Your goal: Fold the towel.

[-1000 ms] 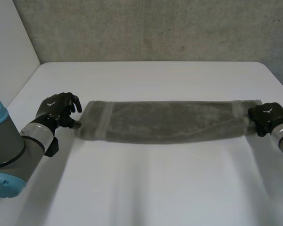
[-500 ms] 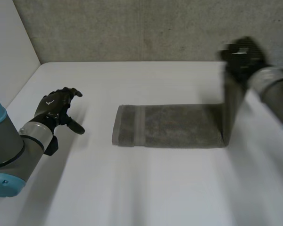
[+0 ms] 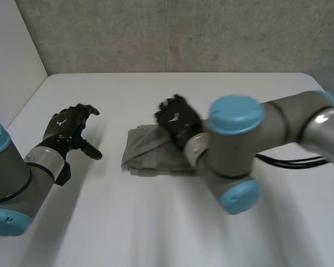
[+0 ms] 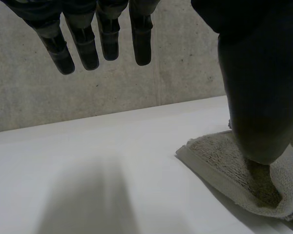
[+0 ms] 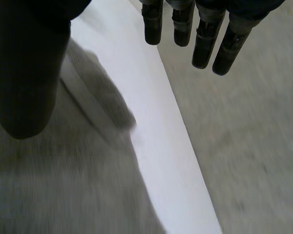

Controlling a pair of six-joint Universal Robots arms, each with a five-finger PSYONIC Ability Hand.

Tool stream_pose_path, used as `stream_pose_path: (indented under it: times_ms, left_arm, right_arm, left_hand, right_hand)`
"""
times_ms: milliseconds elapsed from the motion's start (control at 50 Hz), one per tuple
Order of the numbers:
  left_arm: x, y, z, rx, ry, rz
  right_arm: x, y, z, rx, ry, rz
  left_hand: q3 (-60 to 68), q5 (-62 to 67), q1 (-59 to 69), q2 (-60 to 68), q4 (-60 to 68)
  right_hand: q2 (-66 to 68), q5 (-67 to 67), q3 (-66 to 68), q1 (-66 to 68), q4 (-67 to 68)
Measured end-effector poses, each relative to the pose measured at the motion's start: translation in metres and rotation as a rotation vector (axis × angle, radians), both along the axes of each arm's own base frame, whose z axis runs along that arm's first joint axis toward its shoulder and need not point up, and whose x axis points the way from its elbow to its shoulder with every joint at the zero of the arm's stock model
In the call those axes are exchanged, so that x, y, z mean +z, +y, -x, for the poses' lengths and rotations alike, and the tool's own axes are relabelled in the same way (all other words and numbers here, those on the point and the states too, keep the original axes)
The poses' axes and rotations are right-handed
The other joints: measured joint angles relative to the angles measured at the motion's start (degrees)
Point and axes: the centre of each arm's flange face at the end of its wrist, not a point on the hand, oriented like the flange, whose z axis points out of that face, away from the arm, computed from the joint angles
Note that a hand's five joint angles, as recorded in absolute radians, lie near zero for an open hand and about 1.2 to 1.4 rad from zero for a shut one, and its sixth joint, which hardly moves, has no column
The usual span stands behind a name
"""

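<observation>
The grey towel (image 3: 142, 151) lies folded into a short, thick bundle on the white table (image 3: 156, 222), left of centre. My right hand (image 3: 178, 123) hovers over its right part with straight fingers (image 5: 202, 41), the thumb held apart and nothing between them; the towel (image 5: 53, 185) lies under that palm. My left hand (image 3: 67, 129) floats open to the left of the towel, clear of it. In the left wrist view its fingers (image 4: 107, 41) are spread, and a towel corner (image 4: 224, 165) lies beside the thumb.
My right arm (image 3: 239, 156) reaches across the middle of the table and covers the towel's right end. A grey wall (image 3: 183, 33) runs behind the table's far edge. White tabletop lies in front of the towel.
My right hand swung from the far right across to the left, carried the towel's end over and let it go. The towel is now shorter and thicker. The left hand barely moved.
</observation>
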Motion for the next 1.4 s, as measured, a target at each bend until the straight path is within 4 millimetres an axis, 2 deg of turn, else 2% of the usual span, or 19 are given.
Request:
stream_pose_path:
  times_ms: [100, 220, 320, 420, 640, 860, 960, 1040, 1240, 1400]
  left_arm:
    - [-0.002, 0.000, 0.001, -0.003, -0.002, -0.006]
    - [-0.004, 0.001, 0.002, -0.006, -0.004, -0.010]
    - [-0.005, 0.003, 0.003, -0.013, -0.005, -0.013]
    - [-0.006, 0.007, 0.008, -0.031, -0.008, -0.018]
    - [-0.007, 0.017, 0.026, -0.095, -0.009, -0.016]
    - [-0.001, 0.015, 0.077, -0.227, 0.005, 0.025]
    - [-0.007, 0.009, 0.103, -0.276, -0.006, -0.003]
    - [-0.016, 0.003, 0.116, -0.294, -0.025, -0.039]
    - [-0.041, -0.022, 0.128, -0.246, -0.057, -0.071]
    - [-0.045, -0.043, 0.124, -0.157, -0.057, -0.043]
  right_arm:
    - [-0.001, -0.015, 0.053, -0.119, -0.032, -0.102]
    - [-0.020, -0.027, 0.110, -0.214, -0.093, -0.216]
    - [-0.037, -0.033, 0.134, -0.236, -0.133, -0.257]
    - [-0.050, -0.038, 0.147, -0.250, -0.180, -0.291]
    - [-0.062, -0.043, 0.151, -0.277, -0.263, -0.366]
    - [-0.064, -0.039, 0.148, -0.272, -0.265, -0.381]
    - [-0.065, -0.037, 0.147, -0.270, -0.260, -0.386]
    - [-0.066, -0.035, 0.147, -0.269, -0.255, -0.390]
    - [-0.067, -0.028, 0.143, -0.254, -0.245, -0.395]
    - [-0.071, -0.026, 0.142, -0.248, -0.237, -0.400]
  left_hand:
    - [0.00, 0.00, 0.00, -0.01, 0.00]
    - [0.00, 0.00, 0.00, -0.02, 0.00]
    - [0.00, 0.00, 0.00, -0.02, 0.00]
    - [0.00, 0.00, 0.00, -0.04, 0.00]
    - [0.00, 0.00, 0.00, -0.05, 0.00]
    - [0.00, 0.13, 0.00, -0.05, 0.00]
    - [0.00, 0.12, 0.00, -0.05, 0.00]
    - [0.00, 0.12, 0.00, -0.05, 0.00]
    - [0.00, 0.13, 0.00, -0.04, 0.00]
    - [0.00, 0.13, 0.00, -0.05, 0.00]
  right_hand:
    - [0.00, 0.00, -0.06, 0.00, -0.01]
    - [0.00, 0.00, -0.07, 0.00, -0.01]
    - [2.57, 3.37, 2.11, 2.97, 1.68]
    - [11.27, 12.61, 11.13, 10.84, 10.85]
    - [15.29, 16.77, 15.52, 15.94, 15.00]
    - [15.28, 16.93, 15.52, 16.10, 15.00]
    - [15.29, 16.93, 15.52, 16.10, 15.00]
    - [15.29, 16.94, 15.52, 16.11, 15.01]
    - [17.49, 18.27, 17.21, 17.96, 16.64]
    - [23.21, 23.61, 22.88, 23.27, 22.24]
